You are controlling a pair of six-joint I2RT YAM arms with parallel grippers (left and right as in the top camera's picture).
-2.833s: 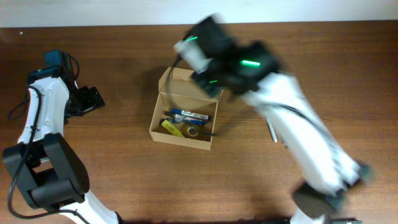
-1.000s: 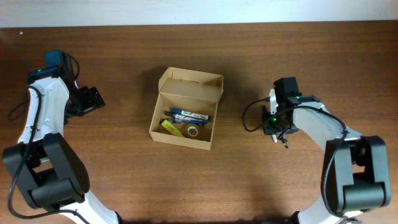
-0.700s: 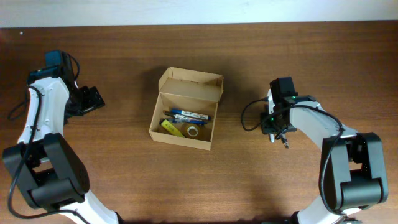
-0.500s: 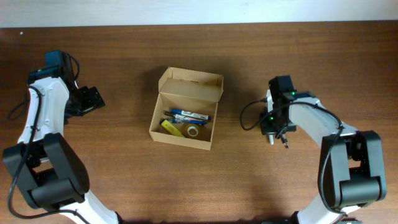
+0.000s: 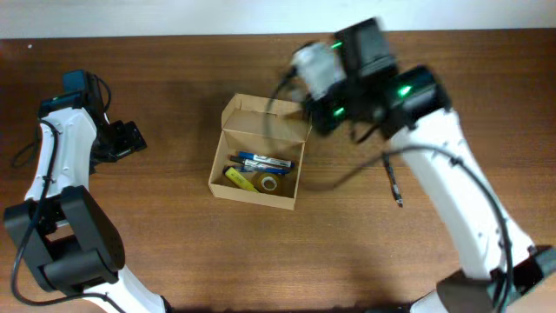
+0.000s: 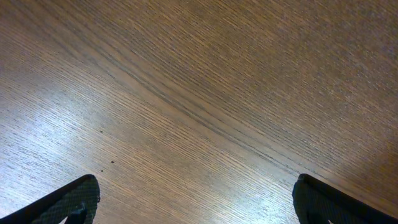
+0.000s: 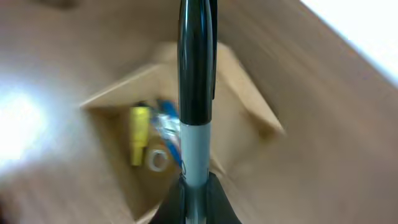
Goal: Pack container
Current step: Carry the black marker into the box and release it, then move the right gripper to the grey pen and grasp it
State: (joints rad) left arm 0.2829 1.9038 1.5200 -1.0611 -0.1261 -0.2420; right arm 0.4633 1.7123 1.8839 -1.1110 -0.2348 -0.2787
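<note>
Black-and-grey marker (image 7: 196, 93) clamped in right gripper (image 7: 196, 186), motion-blurred, probably above far-right corner of open tan cardboard box (image 5: 254, 193) mid-table; left gripper (image 5: 129, 139) agape, idle left; fast swing risks dropping it outside.

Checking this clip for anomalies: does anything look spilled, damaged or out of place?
Nothing is spilled or damaged. One thin pen lies loose on the table, right of the open container, not yet packed.
</note>
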